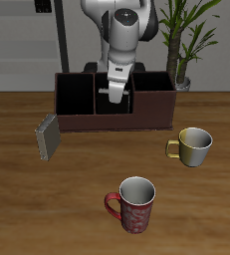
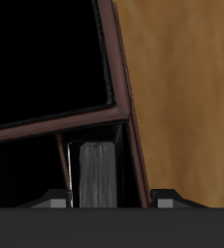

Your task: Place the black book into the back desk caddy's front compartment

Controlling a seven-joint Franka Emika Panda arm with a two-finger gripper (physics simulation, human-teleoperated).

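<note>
Your black book (image 2: 97, 174) stands upright between the jaws, which are open and clear of its 2 covers, its lower end inside the front compartment (image 2: 92, 136) of the back desk caddy (image 1: 151, 110). On the table (image 1: 47, 209) sit a grey book (image 1: 48, 136) and 2 mugs.

The exterior camera looks from the front and above, taking in the table (image 1: 27, 214) from just in front of the red mug back to the robot's base at the rear edge, from a moderate distance. The wrist camera rides on the gripper (image 1: 115, 96), pointing down and very close to the back desk caddy (image 1: 151, 105). Both views share that caddy's (image 2: 123, 87) reddish wall and the wood beside it.
</note>
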